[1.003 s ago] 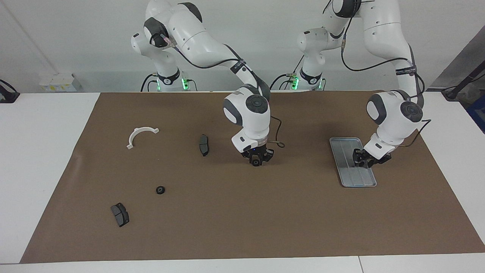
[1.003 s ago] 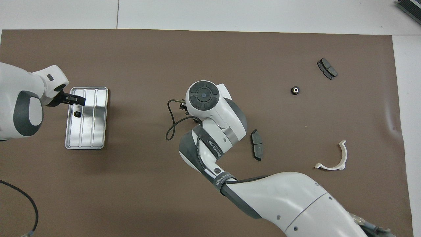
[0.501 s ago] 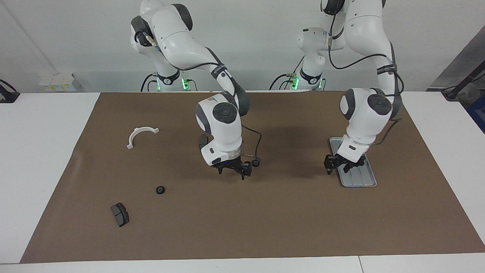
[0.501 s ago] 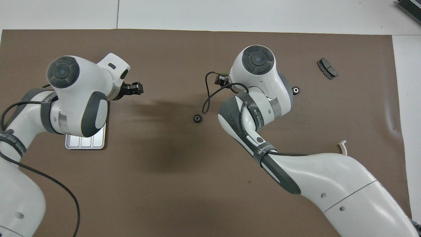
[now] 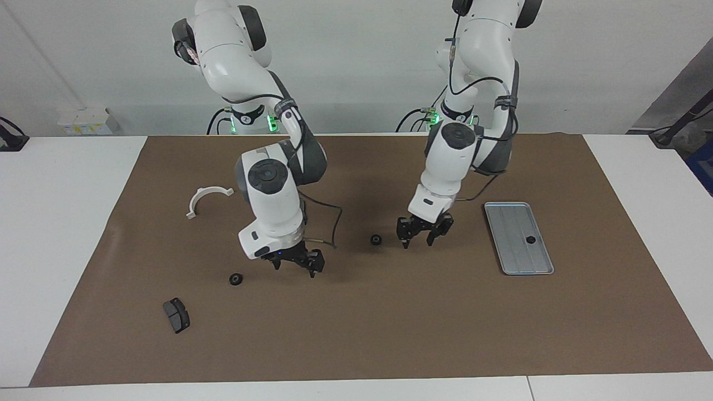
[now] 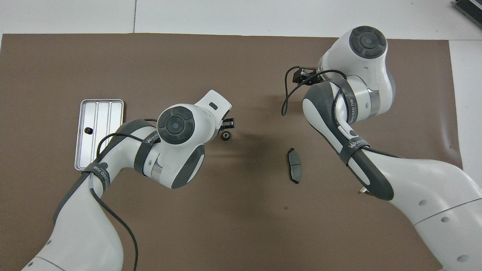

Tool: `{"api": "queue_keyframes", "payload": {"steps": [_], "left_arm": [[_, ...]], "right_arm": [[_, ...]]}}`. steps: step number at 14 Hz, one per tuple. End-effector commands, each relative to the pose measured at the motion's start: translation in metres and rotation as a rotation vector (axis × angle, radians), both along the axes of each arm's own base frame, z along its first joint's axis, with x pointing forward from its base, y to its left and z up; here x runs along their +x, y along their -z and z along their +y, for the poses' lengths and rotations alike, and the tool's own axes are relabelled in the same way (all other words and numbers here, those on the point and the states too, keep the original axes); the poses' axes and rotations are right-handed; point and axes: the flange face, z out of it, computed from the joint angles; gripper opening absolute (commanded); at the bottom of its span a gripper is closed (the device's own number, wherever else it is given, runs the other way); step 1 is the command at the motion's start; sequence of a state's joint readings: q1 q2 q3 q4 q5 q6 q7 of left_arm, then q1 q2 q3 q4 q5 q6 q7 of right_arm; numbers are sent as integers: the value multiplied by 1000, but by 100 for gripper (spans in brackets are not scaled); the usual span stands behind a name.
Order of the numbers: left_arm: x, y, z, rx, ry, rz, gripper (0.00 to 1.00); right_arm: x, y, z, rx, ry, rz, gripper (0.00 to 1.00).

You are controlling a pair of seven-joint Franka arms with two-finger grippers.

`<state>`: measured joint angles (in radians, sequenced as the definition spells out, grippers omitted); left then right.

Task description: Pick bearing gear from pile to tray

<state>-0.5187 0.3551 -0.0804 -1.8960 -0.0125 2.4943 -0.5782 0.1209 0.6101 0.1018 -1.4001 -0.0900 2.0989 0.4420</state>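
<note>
I read "WANJEEQ" on both arms' straps. My left end effector [image 5: 423, 236] hangs spread and empty just beside a bearing gear [image 5: 376, 240] on the counter's brown mat [image 5: 390, 334]. The right end effector [image 5: 295, 263], spread and empty, is near another gear [image 5: 236, 279]. One small black piece [image 5: 530, 239] lies in the tray [image 5: 504, 214].

White table [image 5: 67, 223], brown mat [image 5: 390, 323]

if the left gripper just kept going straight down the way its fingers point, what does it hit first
Most likely the bare brown mat. The left gripper hangs open, fingers pointing down, with the small black round piece just beside it toward the right arm's end, not under it. Depth is hard to judge, so a graze is possible.
</note>
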Motion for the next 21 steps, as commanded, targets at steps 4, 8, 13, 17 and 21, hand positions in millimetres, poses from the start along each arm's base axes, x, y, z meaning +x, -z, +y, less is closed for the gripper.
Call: {"api": "queue_keyframes", "payload": {"steps": [4, 8, 13, 17, 21], "left_arm": [[-15, 31, -9, 14, 99, -30, 68], [-19, 40, -15, 17, 124, -31, 62], [-20, 47, -17, 13, 128, -37, 59], [-20, 48, -17, 14, 128, -34, 50], [-23, 53, -19, 18, 135, -28, 43]], "right_arm": [[4, 27, -64, 3, -84, 30, 100], [-6, 59, -68, 6, -87, 38, 100], [-20, 73, -65, 6, -94, 55, 89], [-24, 68, -63, 12, -88, 85, 86], [-25, 67, -64, 12, -92, 93, 60]]}}
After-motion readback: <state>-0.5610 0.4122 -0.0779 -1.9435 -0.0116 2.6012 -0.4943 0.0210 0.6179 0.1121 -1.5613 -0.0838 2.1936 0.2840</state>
